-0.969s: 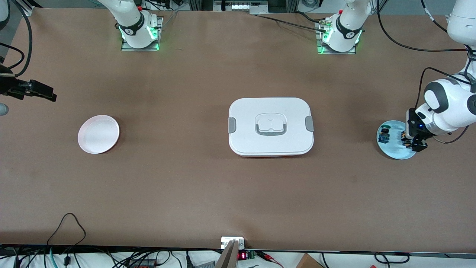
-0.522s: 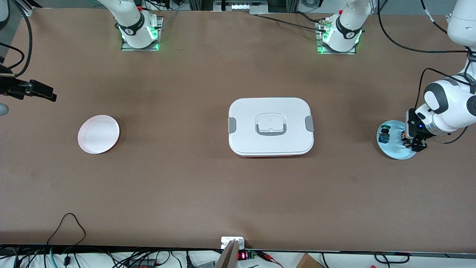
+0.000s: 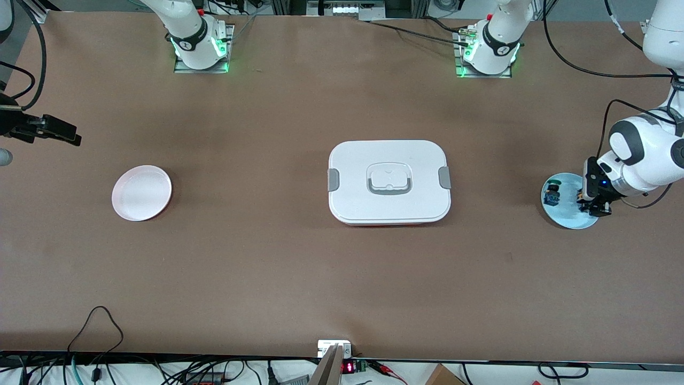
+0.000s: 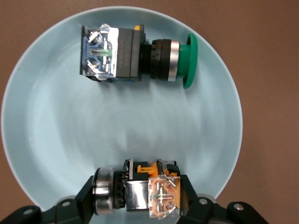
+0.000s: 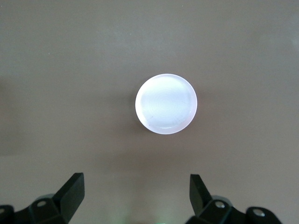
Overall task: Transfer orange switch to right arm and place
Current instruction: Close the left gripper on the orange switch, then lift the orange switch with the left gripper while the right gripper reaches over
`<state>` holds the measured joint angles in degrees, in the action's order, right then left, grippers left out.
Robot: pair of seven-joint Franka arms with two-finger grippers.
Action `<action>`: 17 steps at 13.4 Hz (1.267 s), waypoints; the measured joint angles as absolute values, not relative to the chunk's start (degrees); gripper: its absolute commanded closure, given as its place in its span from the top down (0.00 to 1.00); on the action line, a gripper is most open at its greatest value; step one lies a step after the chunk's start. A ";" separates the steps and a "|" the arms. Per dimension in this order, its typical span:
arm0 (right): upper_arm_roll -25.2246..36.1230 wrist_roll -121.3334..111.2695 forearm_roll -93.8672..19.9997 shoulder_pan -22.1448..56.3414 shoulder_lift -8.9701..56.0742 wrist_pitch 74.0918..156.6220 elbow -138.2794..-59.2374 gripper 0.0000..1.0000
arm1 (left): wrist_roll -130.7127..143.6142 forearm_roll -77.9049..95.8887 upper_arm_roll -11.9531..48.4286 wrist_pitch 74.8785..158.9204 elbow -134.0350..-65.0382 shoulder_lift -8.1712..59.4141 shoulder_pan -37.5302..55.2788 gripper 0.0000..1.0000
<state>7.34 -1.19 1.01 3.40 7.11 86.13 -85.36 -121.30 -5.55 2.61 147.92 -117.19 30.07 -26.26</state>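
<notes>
**Trainee:** Where does the orange switch (image 4: 140,189) sit at present?

**Technician:** On the pale blue plate (image 4: 56,140), at the left arm's end of the worktop. It lies on its side near the plate's rim. The left pincer (image 4: 140,205) is closed on it, one finger (image 4: 88,191) at the silver collar end, the other at the tan-orange rear. Its long axis therefore runs from finger to finger, across the pincer. I judge it gripped but not yet lifted; the wrist view does not settle whether it is clear of the plate.

**Trainee:** And the other switch?

**Technician:** The blue-bodied switch with the green cap (image 4: 135,56) lies on the same plate, apart from the orange one and roughly parallel to it. It is not part of the job.

**Trainee:** Which arm is nearer?

**Technician:** The left, plainly. The right pincer (image 5: 135,193) waits with fingers spread wide, holding nothing, high over the right arm's end of the worktop, the white plate (image 5: 166,103) below it. A lidded white box (image 3: 389,182) stands between the two plates. The handover will likely need the left arm to carry the switch toward mid-worktop, presenting it so the right pincer can take a free part of the body.
</notes>
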 measured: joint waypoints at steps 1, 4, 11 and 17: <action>7.35 -1.19 1.01 3.38 7.11 86.13 -85.36 1.00 | -121.50 -5.55 2.73 147.91 -117.01 30.07 -26.29 0.00; 7.35 -1.19 1.01 3.38 7.11 86.13 -85.36 1.00 | -121.66 -5.31 3.39 146.13 -116.23 30.04 -26.82 0.00; 7.35 -1.19 1.01 3.36 7.13 86.34 -85.25 1.00 | -121.92 3.56 8.63 108.35 -98.62 28.14 -27.12 0.00; 7.40 -1.19 1.00 3.36 7.13 86.42 -85.06 1.00 | -121.02 29.01 9.86 80.85 -92.84 27.86 -27.06 0.00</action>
<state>7.40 -1.19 1.00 3.36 7.13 86.42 -85.06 -121.02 29.01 9.86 80.85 -92.84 27.86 -27.06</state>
